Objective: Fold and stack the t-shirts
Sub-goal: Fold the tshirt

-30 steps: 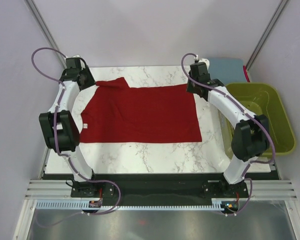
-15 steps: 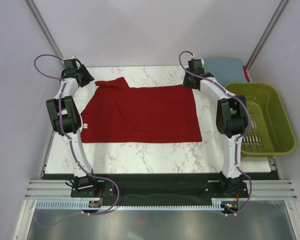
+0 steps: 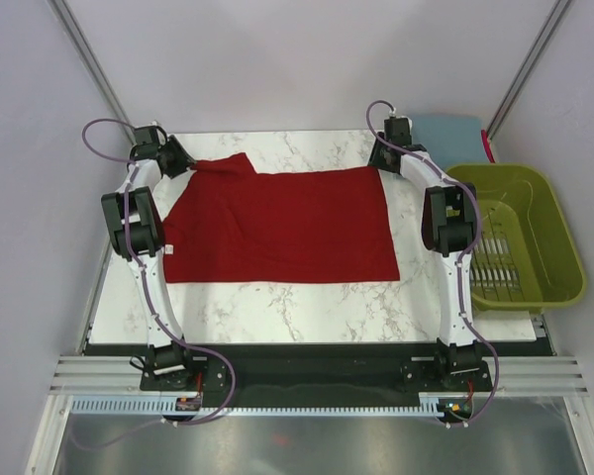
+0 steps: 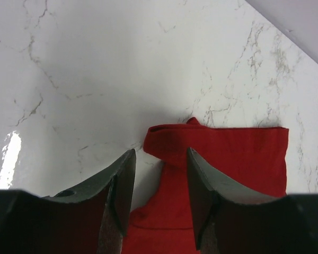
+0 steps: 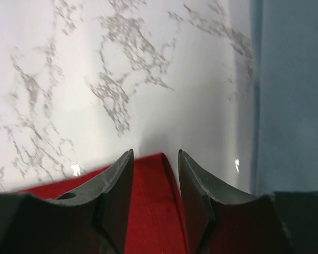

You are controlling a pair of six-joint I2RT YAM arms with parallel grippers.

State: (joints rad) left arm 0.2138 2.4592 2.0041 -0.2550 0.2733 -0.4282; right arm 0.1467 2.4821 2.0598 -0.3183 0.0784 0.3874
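Our dark red t-shirt [image 3: 277, 228] lies flat on the counter [image 3: 277, 297]. At its far corners our left claw [image 4: 160, 159] and right claw [image 5: 155, 159] stand spread, straddling cloth without pinching it. Next, we judge: close both, then fold nearward.

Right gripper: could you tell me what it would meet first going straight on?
Right gripper: probably the corner of the dark red t-shirt between its jaws, then the marble table; depth unclear.

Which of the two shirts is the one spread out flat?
The dark red shirt, spread across the marble table. The blue-grey shirt is a small rectangle at the far right corner.
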